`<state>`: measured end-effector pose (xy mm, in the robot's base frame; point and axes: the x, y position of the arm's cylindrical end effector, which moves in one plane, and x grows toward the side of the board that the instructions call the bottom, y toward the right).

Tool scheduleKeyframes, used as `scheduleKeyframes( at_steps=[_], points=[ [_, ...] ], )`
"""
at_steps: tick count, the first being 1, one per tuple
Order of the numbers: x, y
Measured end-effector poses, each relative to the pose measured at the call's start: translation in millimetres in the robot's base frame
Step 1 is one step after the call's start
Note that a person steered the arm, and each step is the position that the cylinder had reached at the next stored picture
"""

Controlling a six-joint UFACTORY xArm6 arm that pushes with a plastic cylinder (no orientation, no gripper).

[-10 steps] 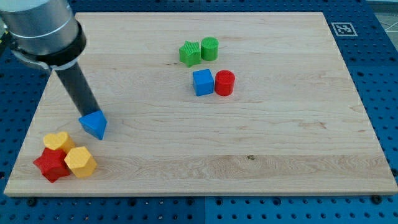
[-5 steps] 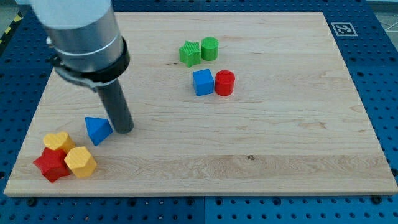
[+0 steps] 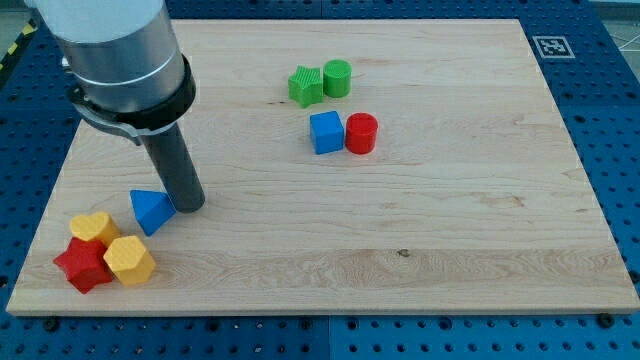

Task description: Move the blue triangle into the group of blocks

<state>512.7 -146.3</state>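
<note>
The blue triangle lies on the wooden board at the view's lower left. My tip stands right against the triangle's right side. Just below and left of the triangle sits a group of three blocks: a yellow heart, a red star and a yellow hexagon. A small gap separates the triangle from the yellow heart and the yellow hexagon.
A green star and a green cylinder sit together near the view's top middle. Below them a blue cube touches a red cylinder. The arm's grey body fills the upper left.
My tip went from the triangle's upper left round to its right side, then shifted slightly left. The triangle turned and slid a little left toward the group.
</note>
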Motion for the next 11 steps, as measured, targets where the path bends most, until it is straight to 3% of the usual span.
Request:
scheduleKeyframes(
  at_steps=[4, 7, 11],
  points=[
    [-23.1, -19.4],
    [9.9, -26.4],
    [21.0, -41.6]
  ],
)
